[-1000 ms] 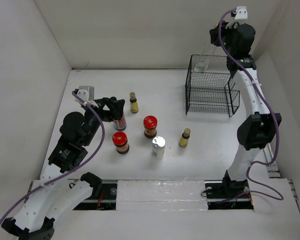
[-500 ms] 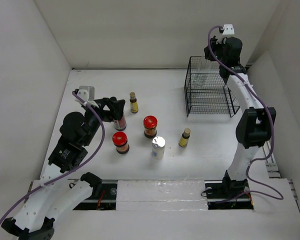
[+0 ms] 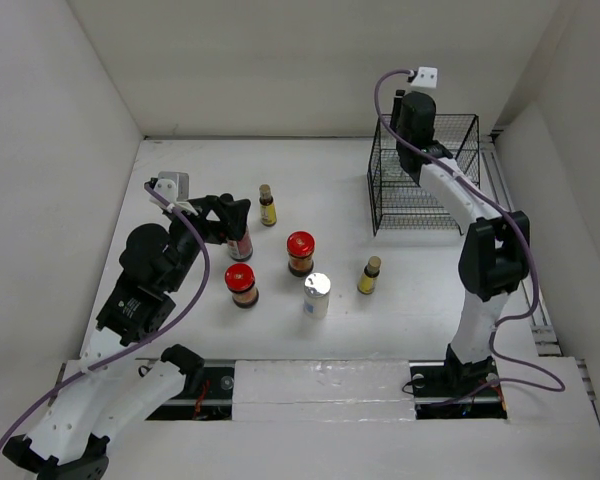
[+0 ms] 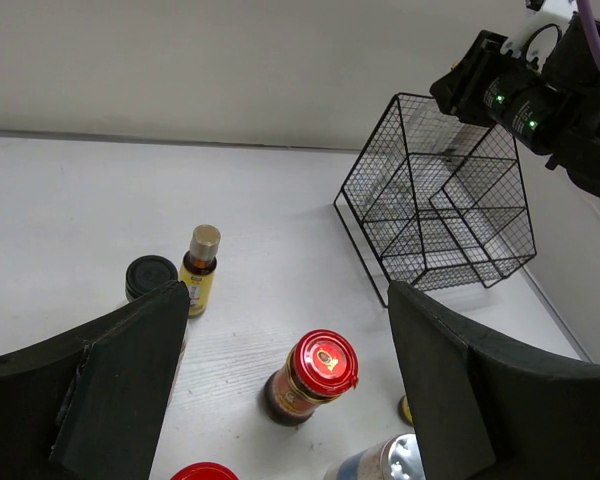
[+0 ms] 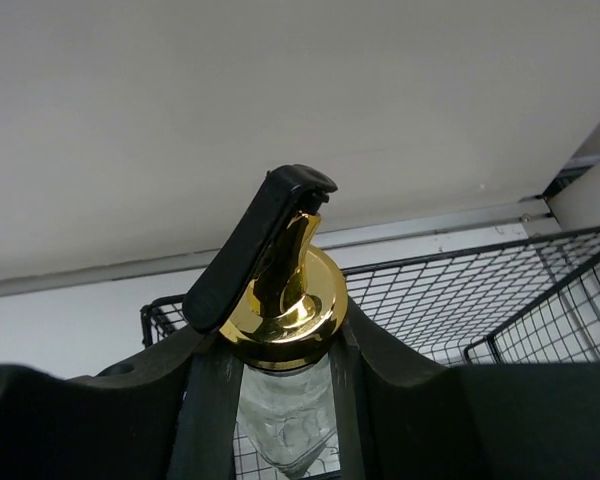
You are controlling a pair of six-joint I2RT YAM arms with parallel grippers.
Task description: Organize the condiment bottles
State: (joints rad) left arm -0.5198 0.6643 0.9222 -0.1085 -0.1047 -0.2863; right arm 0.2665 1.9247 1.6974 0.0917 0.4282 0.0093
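Left wrist: red-lidded jar (image 4: 311, 379) bears unreadable gold emblem.

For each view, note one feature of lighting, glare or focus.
Top external: even light, faint shadows, the silver lid glares white. Left wrist: the near fingers loom dark and soft-edged, the basket is sharp. Right wrist: bright highlights on the gold-spouted bottle.
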